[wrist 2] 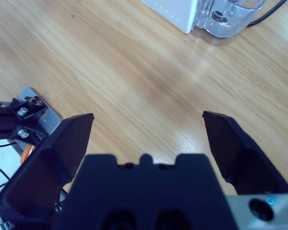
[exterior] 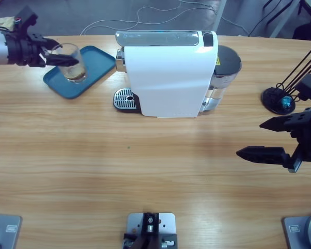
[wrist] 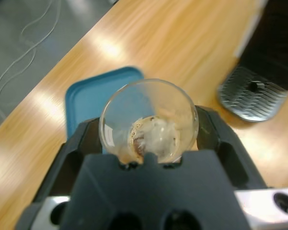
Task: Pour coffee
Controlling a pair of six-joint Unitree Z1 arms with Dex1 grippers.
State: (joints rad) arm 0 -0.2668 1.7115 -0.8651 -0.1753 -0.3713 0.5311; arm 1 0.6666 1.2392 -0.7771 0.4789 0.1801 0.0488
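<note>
The left end effector (wrist: 149,143) is clamped on the glass (wrist: 149,120), a shallow layer of coffee (wrist: 141,139) inside, above the blue tray (wrist: 86,98). Placing seems underway; next likely a steady set-down on the tray. Farther off, the right end effector (wrist 2: 146,139) hangs wide apart over bare tabletop (wrist 2: 110,62).

Lighting's bright and even from overhead, with soft glare patches on the bench (wrist: 110,48) in the left wrist view and a faint shadow in front of the white coffee machine (exterior: 168,72) in the high view. The left wrist shot is blurry, the drip tray (wrist: 252,93) and the glass (wrist: 149,120) both smeared. Right wrist view is sharper on the wood, but the close pincer (wrist 2: 146,127) is soft.
</note>
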